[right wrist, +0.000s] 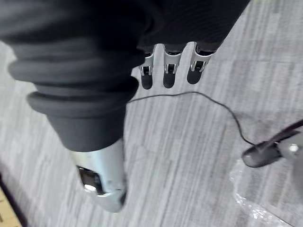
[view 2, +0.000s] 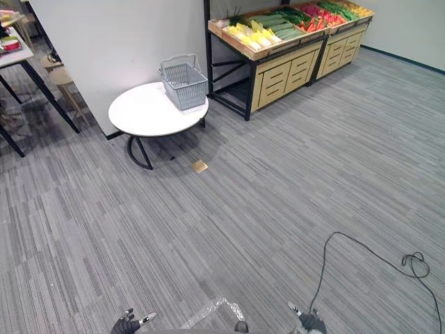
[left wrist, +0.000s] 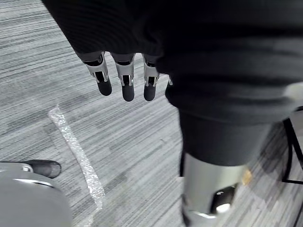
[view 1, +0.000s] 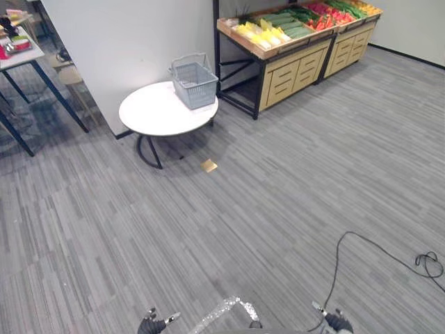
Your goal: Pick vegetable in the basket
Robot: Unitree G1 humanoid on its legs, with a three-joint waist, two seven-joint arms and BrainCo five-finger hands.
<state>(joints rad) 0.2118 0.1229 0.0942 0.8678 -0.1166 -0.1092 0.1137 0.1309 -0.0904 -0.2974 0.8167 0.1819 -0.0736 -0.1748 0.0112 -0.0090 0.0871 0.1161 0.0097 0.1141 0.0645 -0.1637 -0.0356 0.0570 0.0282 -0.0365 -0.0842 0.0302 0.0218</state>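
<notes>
Basket (view 1: 195,85) on round white table (view 1: 153,113), grey striped carpet (view 1: 278,209)

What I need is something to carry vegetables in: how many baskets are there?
1. The grey basket stands on the round white table, at the side nearest the vegetable stand. More may be hidden behind the white wall.

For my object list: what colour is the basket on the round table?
The basket is grey, with mesh walls; the right eye view shows it best.
</notes>
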